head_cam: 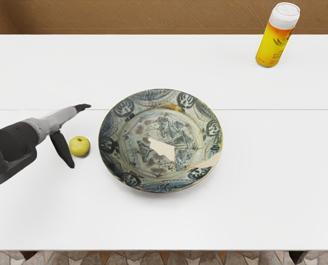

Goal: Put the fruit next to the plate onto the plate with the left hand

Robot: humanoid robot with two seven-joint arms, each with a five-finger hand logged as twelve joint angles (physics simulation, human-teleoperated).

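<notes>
Head view gives you the left hand (pixel 58 123) at the far left, its grey arm coming in from the left edge. It is to the left of the plate (pixel 123 107) and clear of it. You can see its dark fingers (pixel 82 106) spread wide and holding nothing. One points up and right, toward the plate's upper left rim, and another hangs down toward the near side of the table (pixel 263 182).

Between those two fingers, just left of the plate, sits the fruit (pixel 79 146), a small yellow-green apple. It rests on the white table, off the plate, with a narrow strip of table showing between it and the plate's left rim. The lower finger is just beside the fruit, on the side away from the plate. You cannot tell from this view whether the two touch.

The plate is a wide, shallow dish painted with blue-grey patterns, lying flat about mid-table. A pale cream patch runs from its centre toward its right rim.

Up and to the right of the plate, well apart from it, an orange can (pixel 276 36) with a white top stands upright near the table's back edge.
</notes>
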